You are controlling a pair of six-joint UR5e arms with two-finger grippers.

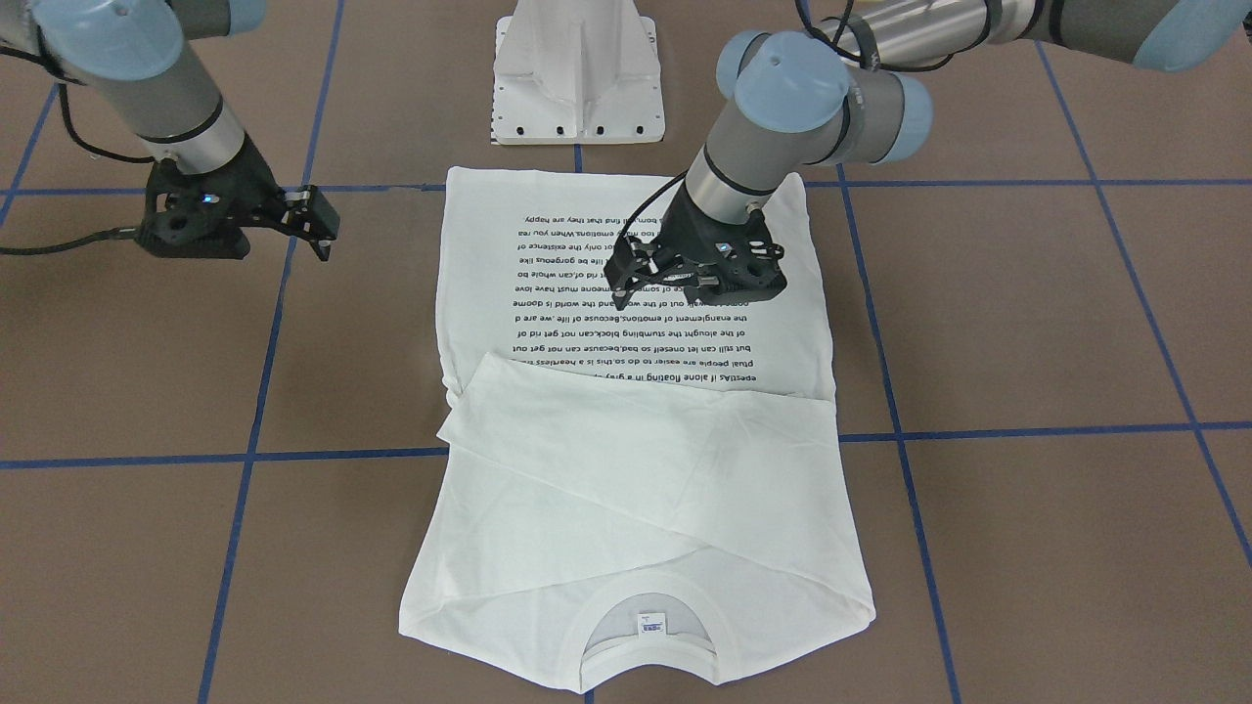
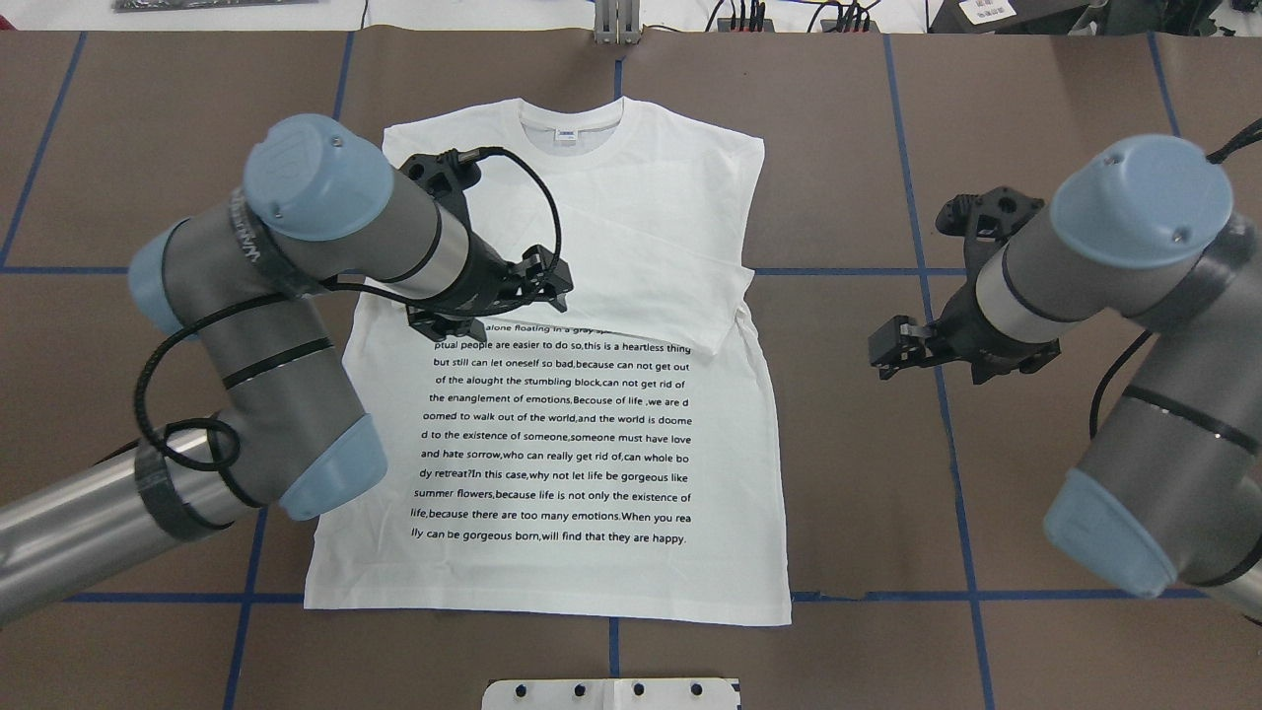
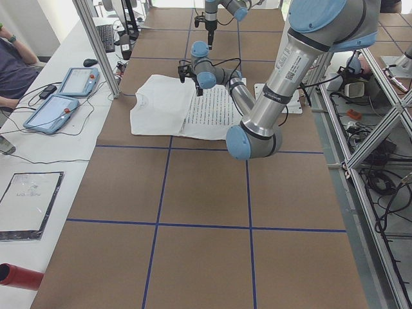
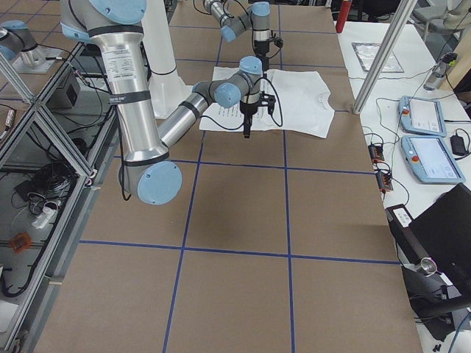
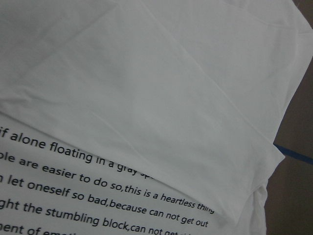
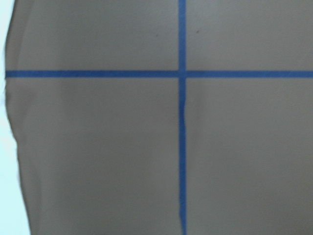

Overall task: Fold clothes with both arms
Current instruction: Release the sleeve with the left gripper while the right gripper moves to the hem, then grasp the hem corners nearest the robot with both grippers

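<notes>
Overhead exterior view is the clearest on the tools. The left gripper [image 1: 626, 282] hangs low over the T-shirt [image 2: 552, 473], on the side of it that belongs to the robot's left. It sits well out from the pedestal base [image 1: 577, 78], past most of the text block [image 2: 557, 444], where the slanting edge of a folded-in sleeve [image 2: 641, 256] crosses the top printed line. Its jaws stand wide open. The left wrist view shows only flat cloth and no fingers, so no fabric looks lifted.

The right gripper [image 2: 887, 353] is about as far out from the base but off to the robot's right. It grasps nothing, its fingers look parted, and it sits above bare brown table [image 2: 986, 148] crossed by blue tape lines [image 6: 182, 147]. It is near the shirt's side edge and apart from it. In the right wrist view that edge is just a pale strip along one border.

The shirt lies flat, printed side up. Its long axis runs straight away from the base, with the hem nearest the base and the collar [image 2: 572, 113] farthest. Both sleeves are laid across the chest.

So the cloth is directly under the left tool and sideways, toward the robot's left, from the right one. By my reading the next fold needs a matched pair of grips. If so, the right arm has the longer approach, inward across the table.
</notes>
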